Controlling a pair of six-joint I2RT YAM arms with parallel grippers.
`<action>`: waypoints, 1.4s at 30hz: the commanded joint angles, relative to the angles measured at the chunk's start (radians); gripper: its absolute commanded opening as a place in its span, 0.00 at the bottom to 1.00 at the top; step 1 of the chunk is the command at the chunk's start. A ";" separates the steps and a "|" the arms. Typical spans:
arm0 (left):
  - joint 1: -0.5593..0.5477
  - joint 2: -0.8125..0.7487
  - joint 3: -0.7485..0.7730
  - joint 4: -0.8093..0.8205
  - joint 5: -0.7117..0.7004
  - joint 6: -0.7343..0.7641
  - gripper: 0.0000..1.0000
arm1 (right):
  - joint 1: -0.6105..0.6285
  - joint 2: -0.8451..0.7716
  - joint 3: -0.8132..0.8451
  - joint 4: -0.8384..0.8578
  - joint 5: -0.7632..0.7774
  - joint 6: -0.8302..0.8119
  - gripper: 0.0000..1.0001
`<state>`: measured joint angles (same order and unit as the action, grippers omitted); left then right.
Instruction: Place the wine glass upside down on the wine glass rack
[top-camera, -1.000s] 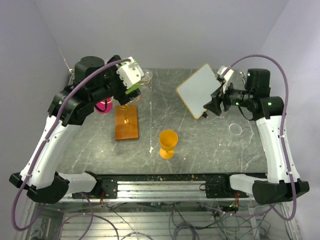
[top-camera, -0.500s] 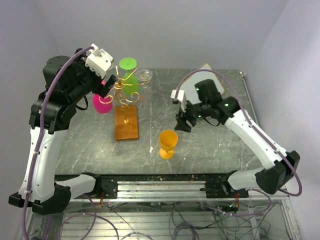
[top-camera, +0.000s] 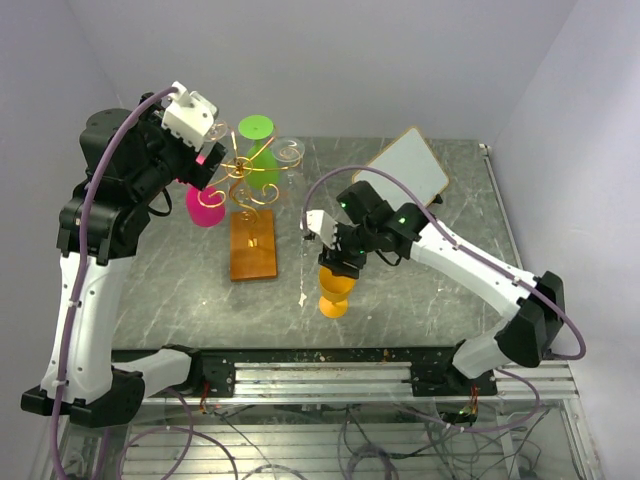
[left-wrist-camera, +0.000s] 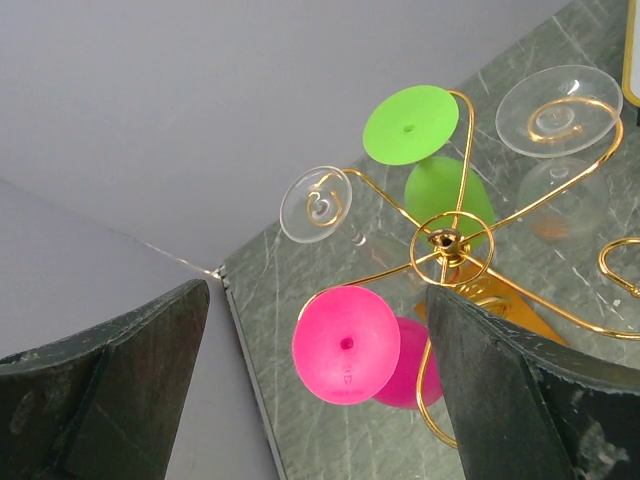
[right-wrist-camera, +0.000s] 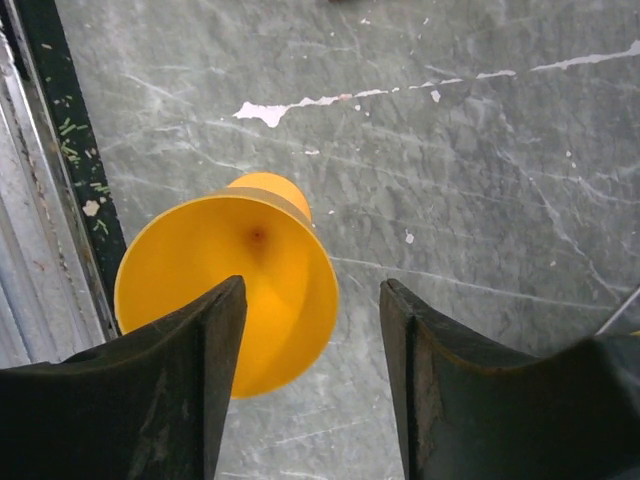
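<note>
One orange wine glass (right-wrist-camera: 270, 265) stands upright on the table (right-wrist-camera: 480, 150), directly below the right gripper (right-wrist-camera: 310, 300), its open mouth facing up between the spread fingers. Step in hand, by judgement: approach for the grasp; neither lift nor inversion is done. The right gripper is about half open and holds nothing; contact with the bowl cannot be confirmed. The next move calls for a descent and a close on the glass, then a turn-over toward the wine glass rack (top-camera: 247, 190), well apart on the left arm's side. The left gripper (top-camera: 207, 158), raised just beside the rack, is open and empty.
</note>
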<state>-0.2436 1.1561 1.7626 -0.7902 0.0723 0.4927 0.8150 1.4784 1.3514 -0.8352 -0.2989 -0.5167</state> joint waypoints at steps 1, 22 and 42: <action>0.009 0.002 0.000 0.030 0.031 -0.006 1.00 | 0.026 0.034 0.004 -0.011 0.058 -0.029 0.54; 0.010 -0.015 0.001 0.012 0.056 0.009 0.99 | 0.031 0.065 0.025 -0.054 0.030 -0.049 0.16; 0.023 0.023 -0.032 0.103 0.247 -0.214 0.96 | -0.256 -0.184 0.196 -0.126 -0.025 -0.185 0.00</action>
<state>-0.2298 1.1820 1.7351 -0.7513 0.2508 0.3351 0.6384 1.3727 1.5154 -0.9241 -0.3214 -0.6563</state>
